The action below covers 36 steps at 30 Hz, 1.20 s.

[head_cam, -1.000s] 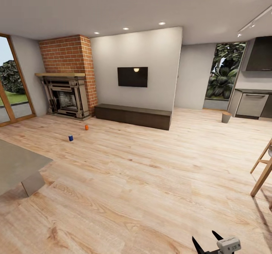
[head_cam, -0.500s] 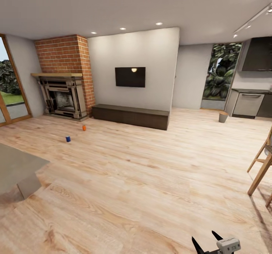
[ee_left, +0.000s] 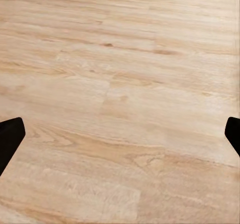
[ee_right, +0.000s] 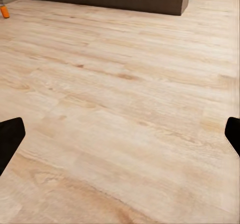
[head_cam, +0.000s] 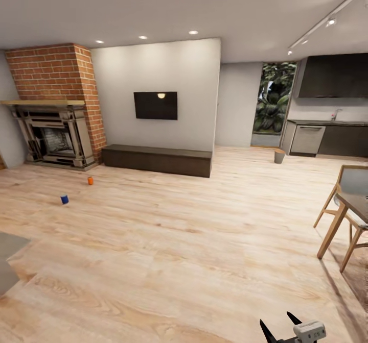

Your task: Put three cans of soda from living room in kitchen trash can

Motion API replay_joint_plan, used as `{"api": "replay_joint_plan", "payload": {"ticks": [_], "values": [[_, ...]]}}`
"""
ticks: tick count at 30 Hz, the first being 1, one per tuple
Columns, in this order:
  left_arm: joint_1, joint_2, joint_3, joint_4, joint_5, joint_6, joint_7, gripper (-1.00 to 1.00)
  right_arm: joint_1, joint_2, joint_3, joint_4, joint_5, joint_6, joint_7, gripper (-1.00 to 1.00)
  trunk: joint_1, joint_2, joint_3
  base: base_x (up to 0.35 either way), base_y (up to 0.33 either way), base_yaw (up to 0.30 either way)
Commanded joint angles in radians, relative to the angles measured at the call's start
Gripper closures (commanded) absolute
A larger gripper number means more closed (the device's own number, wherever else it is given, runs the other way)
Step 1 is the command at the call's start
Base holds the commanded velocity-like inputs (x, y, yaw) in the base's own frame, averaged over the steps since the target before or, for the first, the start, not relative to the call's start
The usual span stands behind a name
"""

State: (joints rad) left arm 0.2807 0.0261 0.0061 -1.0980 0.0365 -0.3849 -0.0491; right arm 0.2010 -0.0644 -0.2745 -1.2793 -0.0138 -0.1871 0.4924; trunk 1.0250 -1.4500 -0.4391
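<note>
While half cut off, both arms' fingers (ee_left: 11, 139) (ee_right: 11, 139) wide apart over bare floor (ee_left: 120, 99).

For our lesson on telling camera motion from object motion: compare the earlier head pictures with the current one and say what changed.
The head camera swung rightward: everything slid left in the picture, bringing more of the kitchen and a wooden chair into view. The small blue soda can, the orange soda can and the grey tapered trash can stay on the floor. The right hand hangs open as before, holding nothing.
</note>
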Motion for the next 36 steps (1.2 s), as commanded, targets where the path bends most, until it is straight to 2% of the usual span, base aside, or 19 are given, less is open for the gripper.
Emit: {"api": "replay_joint_plan", "payload": {"ticks": [1, 16, 23, 36], "values": [[0.000, 0.000, 0.000, 0.000, -0.001, 0.001, 0.000, -1.00, 0.000, 0.000, 0.000, 0.000, 0.000, 0.000, -0.001, -1.00, 0.000, 0.000, 0.001, 0.309, 0.090, -0.245], [-0.008, 0.000, -0.001, 0.073, 0.002, 0.001, -0.001, -1.00, 0.000, 0.001, 0.001, 0.004, 0.001, 0.001, -0.006, -1.00, 0.000, 0.000, 0.008, 0.311, 0.090, -0.245], [-0.017, -0.001, -0.005, 0.082, -0.010, 0.007, -0.002, -1.00, 0.000, 0.001, 0.001, 0.007, 0.002, 0.002, -0.007, -1.00, 0.000, 0.000, 0.012, 0.316, 0.086, -0.245], [-0.024, -0.001, -0.002, 0.083, -0.001, 0.006, -0.002, -1.00, 0.000, 0.002, 0.003, 0.023, 0.002, 0.003, -0.010, -1.00, 0.000, 0.000, 0.014, 0.322, 0.103, -0.248]]}}
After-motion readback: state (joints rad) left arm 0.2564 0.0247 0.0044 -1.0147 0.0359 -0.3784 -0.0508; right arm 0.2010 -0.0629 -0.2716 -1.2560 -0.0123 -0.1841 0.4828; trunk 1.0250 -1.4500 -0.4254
